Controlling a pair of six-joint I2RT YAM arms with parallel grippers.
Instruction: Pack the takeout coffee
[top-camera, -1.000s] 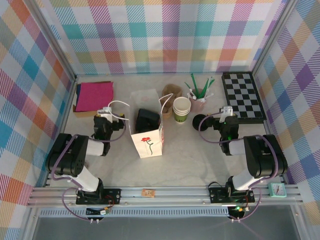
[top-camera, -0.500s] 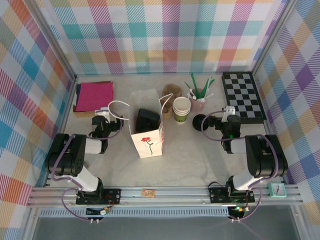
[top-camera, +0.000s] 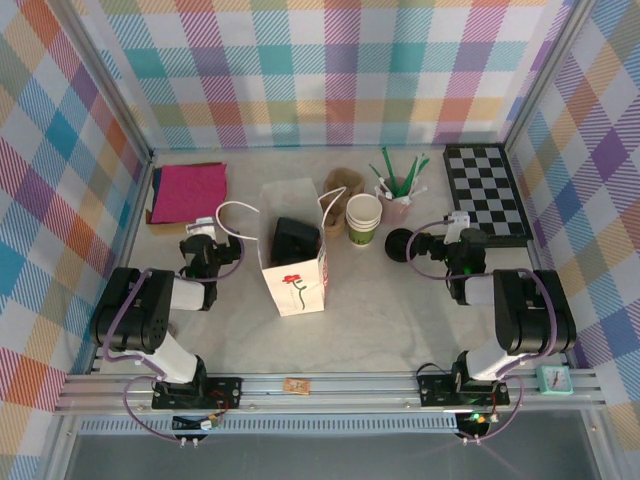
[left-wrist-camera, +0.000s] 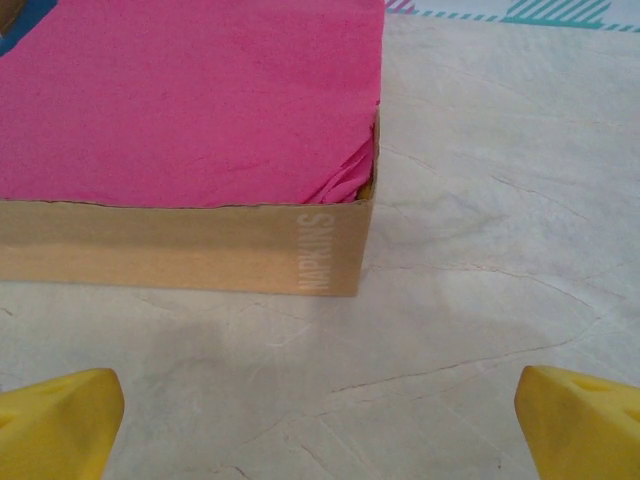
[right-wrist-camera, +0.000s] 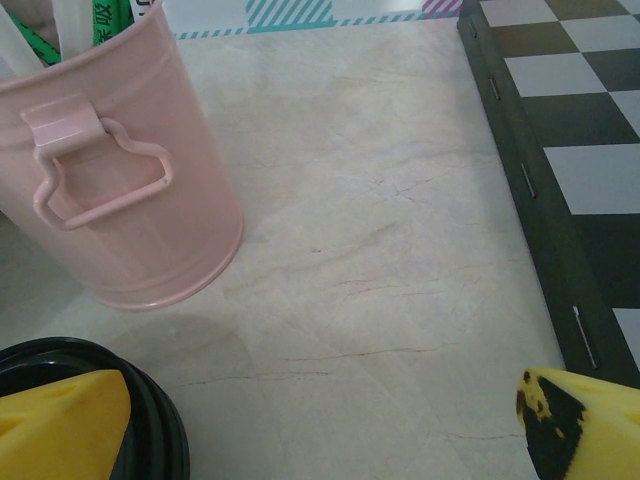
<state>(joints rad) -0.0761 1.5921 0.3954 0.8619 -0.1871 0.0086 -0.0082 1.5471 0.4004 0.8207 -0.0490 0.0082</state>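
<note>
The white paper bag (top-camera: 296, 268) with a red rose stands open mid-table. Inside it shows a black, box-shaped container; its lower part is hidden by the bag walls. My left gripper (top-camera: 194, 240) is low on the table left of the bag, open and empty (left-wrist-camera: 320, 425), facing the napkin box (left-wrist-camera: 190, 250). My right gripper (top-camera: 437, 240) is right of the bag, also open and empty (right-wrist-camera: 325, 425). Its left fingertip (right-wrist-camera: 60, 420) hangs over a loose black lid (right-wrist-camera: 165, 440).
A stack of white-and-green cups (top-camera: 363, 218) stands just right of the bag, with a brown sleeve (top-camera: 343, 184) behind it. The pink bucket (right-wrist-camera: 120, 190) of green stirrers, the loose black lid (top-camera: 399, 243) and the chessboard (top-camera: 487, 192) sit at the right. Pink napkins (top-camera: 188, 191) lie far left.
The left wrist has swung slightly left toward the napkin box. The right wrist has turned slightly. Both grippers stay open; bag and container have not moved.
</note>
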